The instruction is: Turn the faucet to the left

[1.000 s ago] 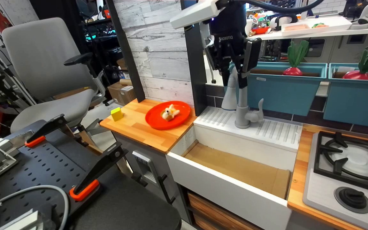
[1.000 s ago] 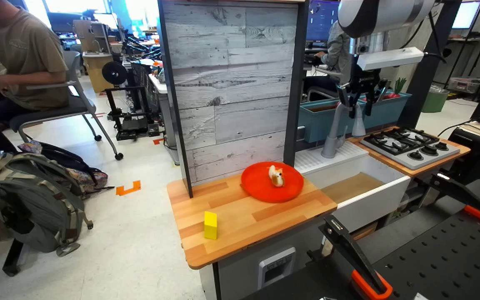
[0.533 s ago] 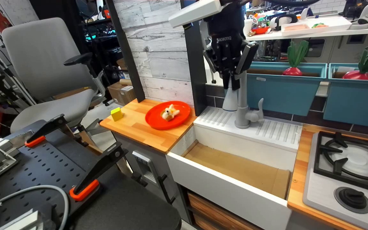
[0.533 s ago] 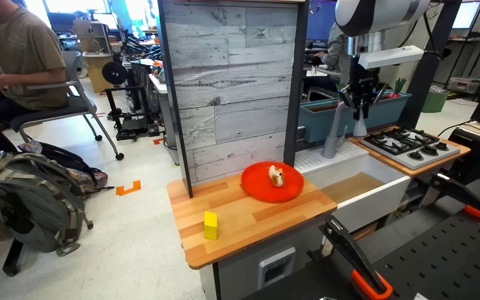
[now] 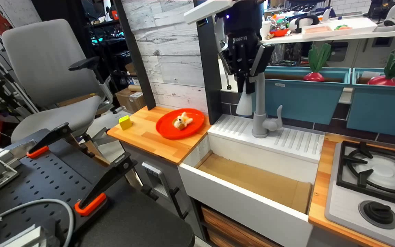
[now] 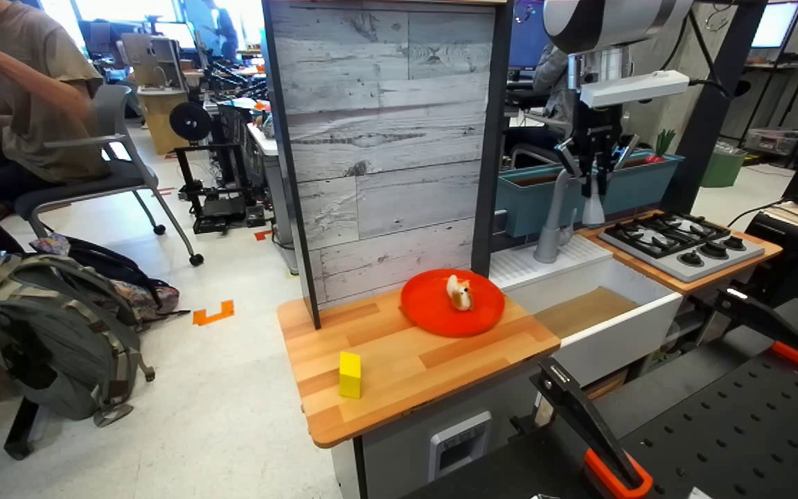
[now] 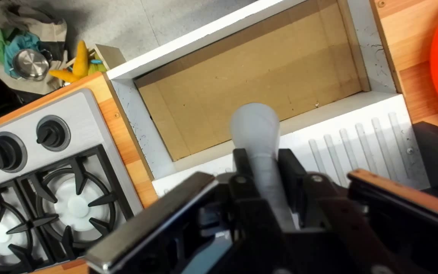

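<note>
The faucet is a tall grey tap with an arched spout. Its post (image 5: 260, 99) and side lever (image 5: 275, 120) stand at the back of the sink in an exterior view; it also shows in an exterior view (image 6: 548, 232). My gripper (image 5: 245, 89) points down from above, and also shows in an exterior view (image 6: 594, 181). In the wrist view, its fingers (image 7: 263, 156) lie on both sides of the spout (image 7: 255, 125), shut on its neck behind the flared end. The top of the arch is partly hidden by the fingers.
The white sink (image 5: 245, 202) with a cardboard bottom lies below. A stove (image 5: 338, 202) stands beside it. A red plate (image 5: 165, 128) with a small toy (image 5: 182, 121) and a yellow block (image 5: 125, 122) are on the wooden counter. Blue planters (image 5: 303, 99) hang behind the faucet.
My fingers have closed round the spout. In the last half second, the gripper and spout end have shifted slightly left in both exterior views.
</note>
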### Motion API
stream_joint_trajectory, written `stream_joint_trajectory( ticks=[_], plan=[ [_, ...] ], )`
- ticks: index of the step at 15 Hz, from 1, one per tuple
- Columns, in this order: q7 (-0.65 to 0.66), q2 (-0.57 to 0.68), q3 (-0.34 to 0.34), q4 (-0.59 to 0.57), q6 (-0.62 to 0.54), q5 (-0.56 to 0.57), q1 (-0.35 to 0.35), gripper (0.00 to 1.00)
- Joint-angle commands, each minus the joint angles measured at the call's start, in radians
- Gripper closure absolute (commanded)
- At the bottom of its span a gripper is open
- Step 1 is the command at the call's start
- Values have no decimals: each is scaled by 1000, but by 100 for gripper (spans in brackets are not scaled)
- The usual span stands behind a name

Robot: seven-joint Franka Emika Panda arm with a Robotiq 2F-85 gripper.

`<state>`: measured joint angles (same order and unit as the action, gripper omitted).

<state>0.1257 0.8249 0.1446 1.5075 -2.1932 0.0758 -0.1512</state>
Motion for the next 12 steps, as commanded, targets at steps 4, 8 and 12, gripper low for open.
stream_joint_trajectory(
  ticks=[4, 8, 12],
  plan=[
    [105, 80, -25, -143, 103, -66, 20, 94],
    [157, 62, -34, -96, 3, -107, 12, 94],
    [163, 8, -41, 20, -131, -155, 2, 94]
  ],
)
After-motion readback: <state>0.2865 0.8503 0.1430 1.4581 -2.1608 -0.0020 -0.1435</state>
